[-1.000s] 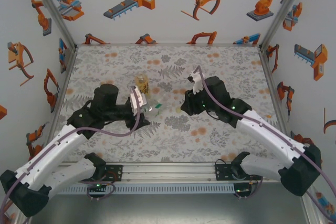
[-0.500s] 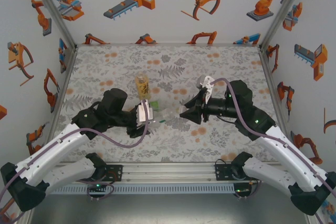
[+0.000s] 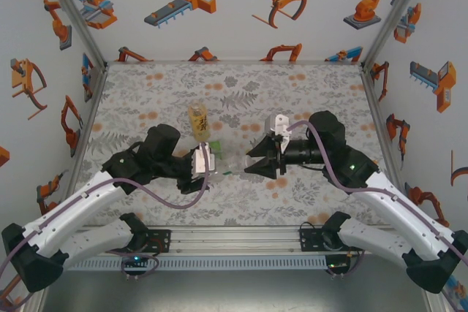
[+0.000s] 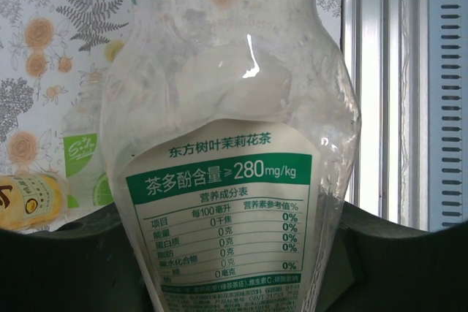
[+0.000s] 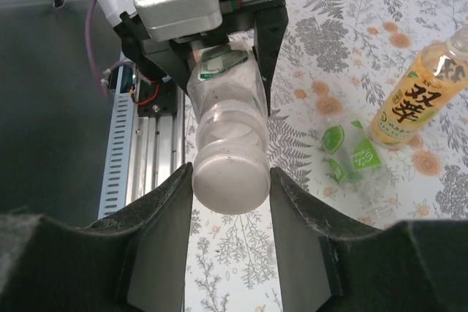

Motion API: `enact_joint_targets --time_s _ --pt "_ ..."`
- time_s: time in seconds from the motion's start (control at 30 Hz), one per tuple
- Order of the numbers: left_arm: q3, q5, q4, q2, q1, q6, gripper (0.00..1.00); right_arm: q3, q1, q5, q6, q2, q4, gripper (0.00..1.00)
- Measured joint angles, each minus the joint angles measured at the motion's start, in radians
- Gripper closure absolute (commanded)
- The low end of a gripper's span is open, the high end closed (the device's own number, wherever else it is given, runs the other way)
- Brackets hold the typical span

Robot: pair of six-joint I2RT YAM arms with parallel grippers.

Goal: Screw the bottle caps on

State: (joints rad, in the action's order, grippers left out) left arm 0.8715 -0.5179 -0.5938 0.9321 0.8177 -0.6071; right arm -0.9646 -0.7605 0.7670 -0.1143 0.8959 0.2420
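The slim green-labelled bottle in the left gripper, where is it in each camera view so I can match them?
Top external: slim bottle, level at centre, between left gripper and right gripper.
Left wrist: middle, close up, label facing the camera.
Right wrist: centre, white cap end nearest the camera.
Shared landmark: amber tea bottle, standing nearby.

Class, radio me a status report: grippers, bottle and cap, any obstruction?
Left gripper shut on slim bottle, held level. Right gripper shut on its cap. Amber bottle stands apart; nothing in the way.
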Motion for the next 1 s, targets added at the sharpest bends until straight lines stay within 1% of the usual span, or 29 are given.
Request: enact_joint_targets --time_s 0.53,0.83,1.0 --pt "0.000 -0.020 -0.006 0.006 0.001 -0.003 0.99 -0.059 -0.023 0.015 -0.046 0.068 0.054 0.90" --pt "0.000 -0.023 -0.010 0.006 0.001 -0.004 0.99 -0.066 -0.032 0.014 -0.062 0.075 0.060 0.91" --pt "0.000 -0.029 -0.010 0.006 0.001 -0.006 0.99 -0.088 -0.042 0.010 -0.068 0.088 0.077 0.92"
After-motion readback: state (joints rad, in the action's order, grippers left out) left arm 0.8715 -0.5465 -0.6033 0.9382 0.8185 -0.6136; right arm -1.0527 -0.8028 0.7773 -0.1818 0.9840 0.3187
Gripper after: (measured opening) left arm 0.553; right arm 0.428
